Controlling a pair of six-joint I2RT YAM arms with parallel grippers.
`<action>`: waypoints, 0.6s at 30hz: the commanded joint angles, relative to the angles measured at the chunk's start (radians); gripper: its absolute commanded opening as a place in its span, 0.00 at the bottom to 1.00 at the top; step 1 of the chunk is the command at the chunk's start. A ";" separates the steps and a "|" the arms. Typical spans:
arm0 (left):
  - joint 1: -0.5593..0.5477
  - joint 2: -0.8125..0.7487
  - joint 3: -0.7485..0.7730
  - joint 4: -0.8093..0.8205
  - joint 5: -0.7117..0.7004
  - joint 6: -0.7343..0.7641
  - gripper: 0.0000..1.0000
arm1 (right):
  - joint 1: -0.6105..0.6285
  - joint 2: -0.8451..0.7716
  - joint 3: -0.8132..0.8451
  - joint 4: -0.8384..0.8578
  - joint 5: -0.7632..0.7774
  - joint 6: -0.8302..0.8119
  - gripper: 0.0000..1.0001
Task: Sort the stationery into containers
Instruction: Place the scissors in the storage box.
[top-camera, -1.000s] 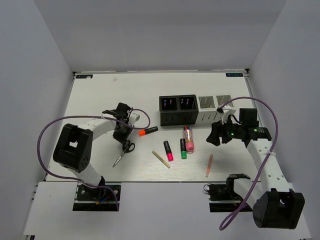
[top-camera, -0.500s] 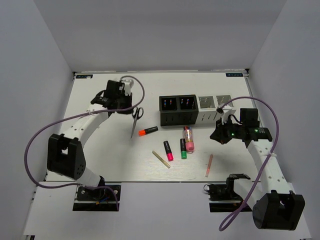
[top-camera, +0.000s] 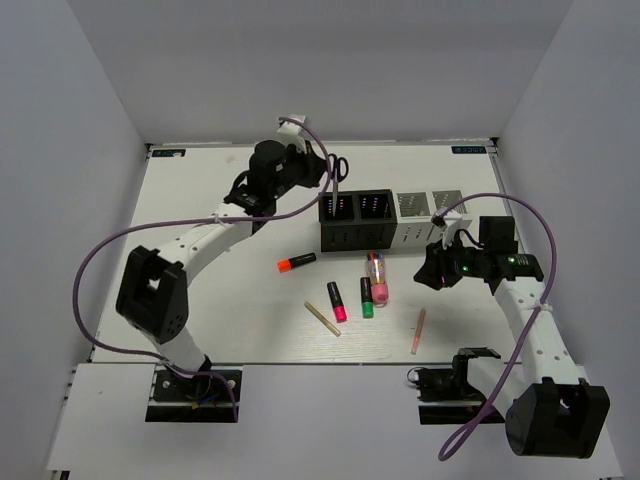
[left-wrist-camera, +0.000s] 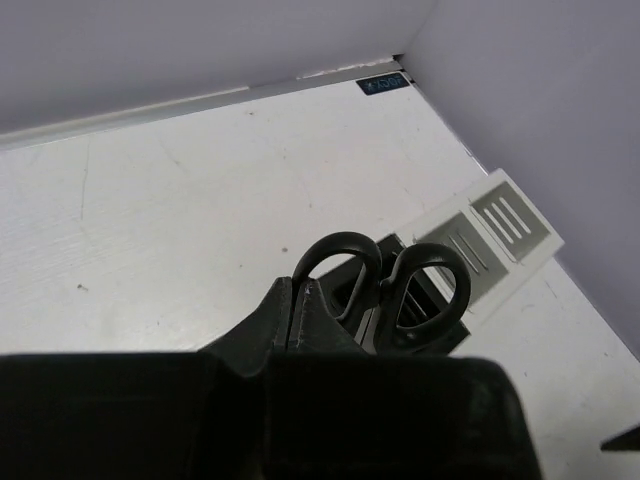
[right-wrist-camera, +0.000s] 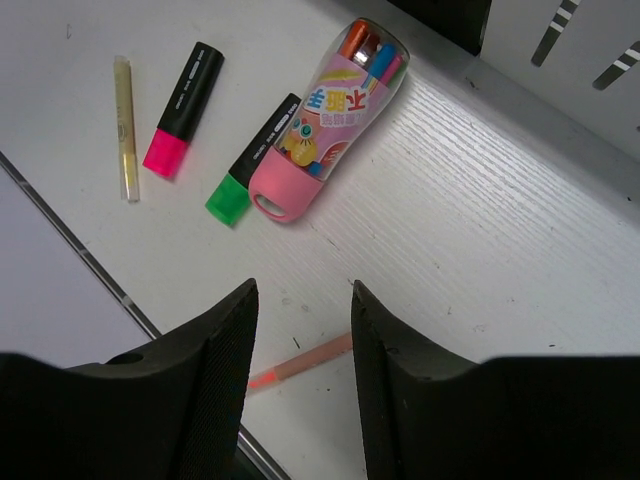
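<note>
My left gripper (top-camera: 318, 175) is shut on the black-handled scissors (top-camera: 338, 168) and holds them over the leftmost black cup (top-camera: 340, 232) of the containers, handles up. In the left wrist view the scissors (left-wrist-camera: 385, 285) hang before the shut fingers (left-wrist-camera: 285, 315), with the white cups (left-wrist-camera: 490, 222) beyond. My right gripper (top-camera: 433, 270) is open and empty above the thin salmon stick (right-wrist-camera: 305, 362), which shows between its fingers (right-wrist-camera: 225, 370). On the table lie the orange highlighter (top-camera: 296, 262), pink highlighter (top-camera: 337, 301), green highlighter (top-camera: 367, 297), clear bottle of coloured pens with pink end (top-camera: 378, 276) and beige stick (top-camera: 322, 318).
The row of cups runs from the black pair to two white ones (top-camera: 430, 212) at the back right of the white table (top-camera: 200, 300). Grey walls close in the left, back and right sides. The table's front edge (right-wrist-camera: 80, 255) lies near the beige stick.
My left arm has lifted the scissors off the table's left side and carried them back and right to above the black cups. The right gripper has hardly moved.
</note>
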 joint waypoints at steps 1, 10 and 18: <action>-0.010 0.060 0.079 0.160 -0.067 -0.001 0.00 | -0.001 0.007 0.022 -0.006 -0.024 -0.014 0.46; -0.054 0.232 0.141 0.234 -0.182 0.159 0.00 | -0.005 0.019 0.025 -0.011 -0.029 -0.017 0.48; -0.079 0.228 -0.032 0.312 -0.197 0.177 0.19 | -0.001 0.027 0.027 -0.006 -0.027 -0.021 0.59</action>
